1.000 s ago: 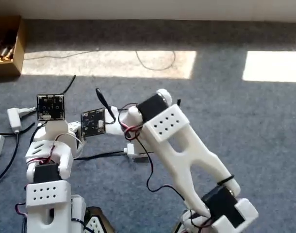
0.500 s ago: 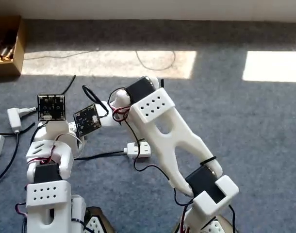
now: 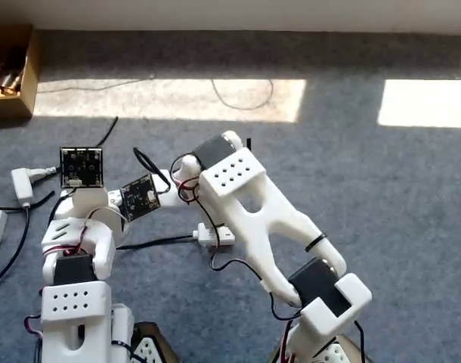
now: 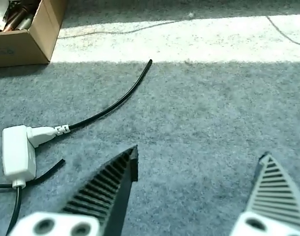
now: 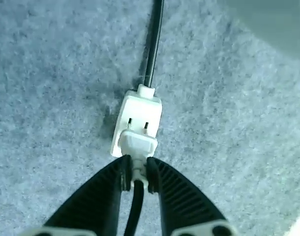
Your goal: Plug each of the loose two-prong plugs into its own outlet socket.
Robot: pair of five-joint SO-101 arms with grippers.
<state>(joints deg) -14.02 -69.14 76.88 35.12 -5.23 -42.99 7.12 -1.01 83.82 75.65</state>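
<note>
Right jaws pinch the white plug (image 5: 136, 143), butted against the outlet socket (image 5: 138, 115) on the carpet (image 5: 51, 73) between both arms. Left jaws hang wide open over the carpet.

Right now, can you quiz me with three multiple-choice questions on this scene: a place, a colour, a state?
1. Where is the small white two-prong plug that the right jaws hold? A) against the white plastic outlet socket block; B) in a box; C) in sunlight.
2. What colour is the cord leaving that block? A) red; B) black; C) yellow.
3. How do the left jaws stand? A) shut on a plug; B) shut on a cable; C) open over grey carpet.
1 A: its prong end meets the block. 2 B: it runs black across the carpet. 3 C: bare carpet shows between them.
</note>
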